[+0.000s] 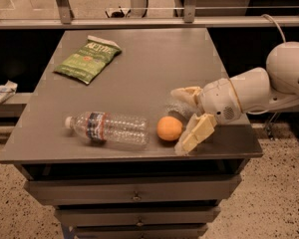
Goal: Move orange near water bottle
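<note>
Pincer (180,119) spread wide — orange (169,128) lies loose just beside water bottle (109,129)

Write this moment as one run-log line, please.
gripper: open, beside orange | orange: on table, next to water bottle | water bottle: lying down

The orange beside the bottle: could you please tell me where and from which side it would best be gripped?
Grip the orange across its widest middle, coming from the side away from the water bottle, which lies on its side close by. Being round, it offers any diameter, and the open pincer sits on that free side, probably well placed.
</note>
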Robot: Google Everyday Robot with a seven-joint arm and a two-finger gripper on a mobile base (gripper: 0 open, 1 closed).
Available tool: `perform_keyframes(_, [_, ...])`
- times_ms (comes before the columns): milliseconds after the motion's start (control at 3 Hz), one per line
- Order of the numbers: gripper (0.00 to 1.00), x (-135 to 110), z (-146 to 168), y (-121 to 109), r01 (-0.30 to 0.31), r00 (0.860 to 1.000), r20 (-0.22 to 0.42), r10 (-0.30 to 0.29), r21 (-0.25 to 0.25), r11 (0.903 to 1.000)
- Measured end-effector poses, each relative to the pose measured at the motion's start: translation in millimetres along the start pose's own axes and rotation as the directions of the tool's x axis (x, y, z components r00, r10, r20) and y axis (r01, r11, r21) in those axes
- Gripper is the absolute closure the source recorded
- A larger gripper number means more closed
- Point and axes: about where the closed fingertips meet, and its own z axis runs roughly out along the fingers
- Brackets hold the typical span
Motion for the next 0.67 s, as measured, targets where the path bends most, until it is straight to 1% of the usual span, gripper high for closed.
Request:
perform_keyframes(333, [0.00, 2.0, -3.3, -3.1, -0.005, 1.000, 0.003, 0.005, 0.010, 0.9999])
perform_keyframes(667, [0.00, 21.6, -47.7, -29.1, -0.020, 1.000, -0.004, 0.020, 0.085, 0.9962])
